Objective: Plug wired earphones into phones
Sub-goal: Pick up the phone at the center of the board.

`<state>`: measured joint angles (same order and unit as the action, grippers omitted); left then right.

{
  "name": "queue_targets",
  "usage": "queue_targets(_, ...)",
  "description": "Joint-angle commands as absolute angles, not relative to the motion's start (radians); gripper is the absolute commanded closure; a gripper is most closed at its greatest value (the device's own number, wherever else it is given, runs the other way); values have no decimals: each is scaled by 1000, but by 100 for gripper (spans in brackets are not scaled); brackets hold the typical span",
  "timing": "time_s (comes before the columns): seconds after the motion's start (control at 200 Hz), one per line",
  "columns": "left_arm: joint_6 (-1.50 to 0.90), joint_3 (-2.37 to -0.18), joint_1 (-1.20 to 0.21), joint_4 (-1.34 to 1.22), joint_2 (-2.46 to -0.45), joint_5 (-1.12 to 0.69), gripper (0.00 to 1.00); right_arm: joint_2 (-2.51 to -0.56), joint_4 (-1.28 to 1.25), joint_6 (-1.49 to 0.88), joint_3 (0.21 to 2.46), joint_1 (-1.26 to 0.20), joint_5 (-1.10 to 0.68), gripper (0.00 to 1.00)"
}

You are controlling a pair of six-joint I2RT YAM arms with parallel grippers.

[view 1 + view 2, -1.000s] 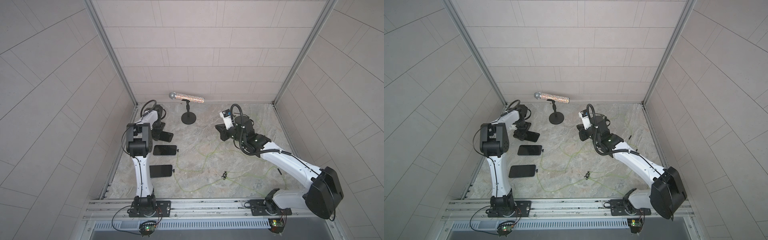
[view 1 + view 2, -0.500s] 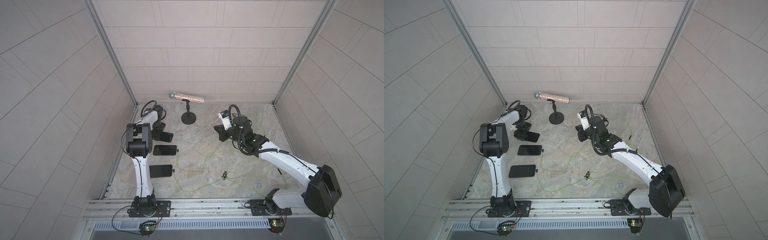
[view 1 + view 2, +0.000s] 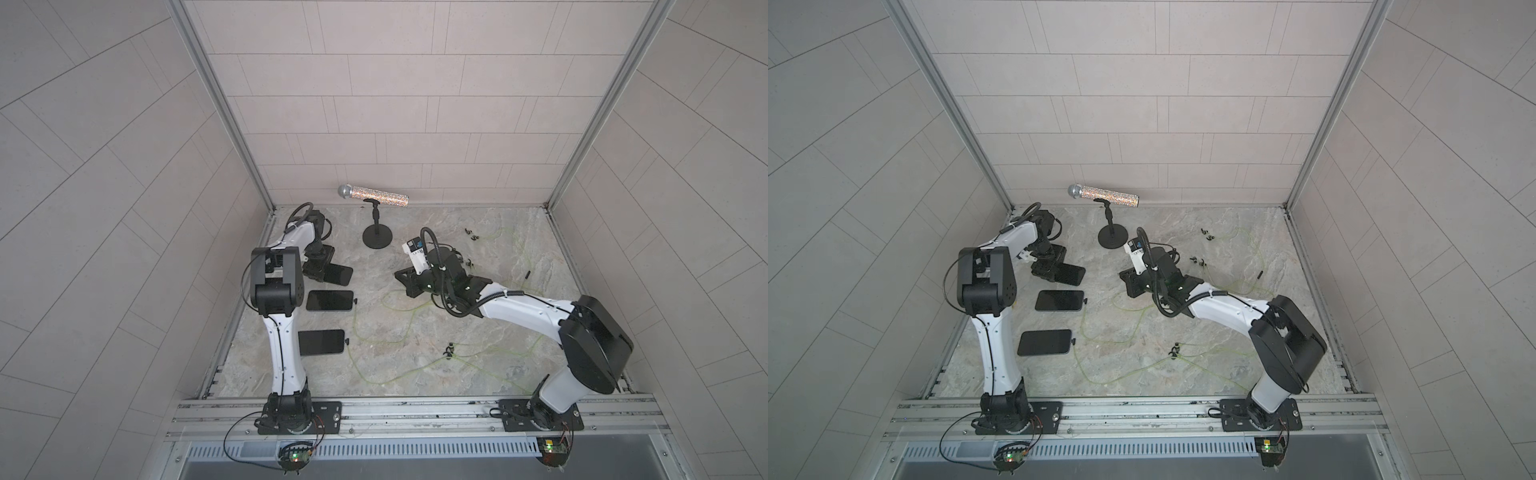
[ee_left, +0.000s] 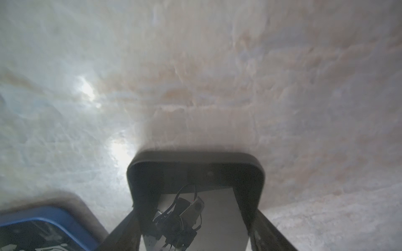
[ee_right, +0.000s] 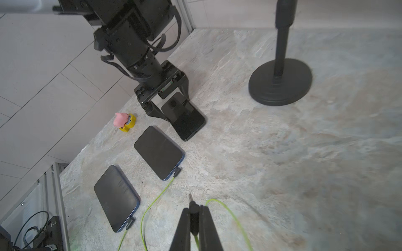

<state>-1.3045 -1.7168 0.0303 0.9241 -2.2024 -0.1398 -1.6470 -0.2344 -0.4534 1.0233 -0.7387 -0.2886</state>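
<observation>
While the far phone is being clamped by the left hand in both top views, its socket is not being resolved. In the left wrist view, it is being blurred. In the right wrist view, the plug is being pinched by the right hand, well apart; jamming is being risked by misalignment.

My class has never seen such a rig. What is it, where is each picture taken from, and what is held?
Two robot arms, left arm and right arm, stand at a marble tabletop. Two pictures look down from above; two come from wrist cameras. On the table: green earphone cables, a microphone on its stand, a toy. The near phone and middle phone have plugs in. The left gripper clamps the far phone; the right gripper pinches a plug.
</observation>
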Motion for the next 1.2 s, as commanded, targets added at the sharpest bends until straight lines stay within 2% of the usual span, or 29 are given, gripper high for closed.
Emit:
queue_targets(0.0,-1277,-1701,21,943,-2136,-215,33,-1691,-356,-543,1063,-763,-254,100)
queue_targets(0.255,-1255,-1667,37,929,-2109,-289,33,-1870,-499,-719,1110,-812,-208,100)
queue_targets(0.62,-1232,-1680,48,943,-2171,-179,32,-1978,-427,-744,1186,-833,-99,100)
queue_targets(0.816,-1252,-1709,46,939,-2190,-114,21,-1962,-405,-722,1182,-833,-84,100)
queue_targets(1.036,-1281,-1676,25,939,-2188,-134,8,-1955,-400,-714,1180,-833,-87,100)
queue_targets(1.196,-1312,-1667,-9,949,-2184,-112,7,-1953,-399,-713,1179,-833,-87,100)
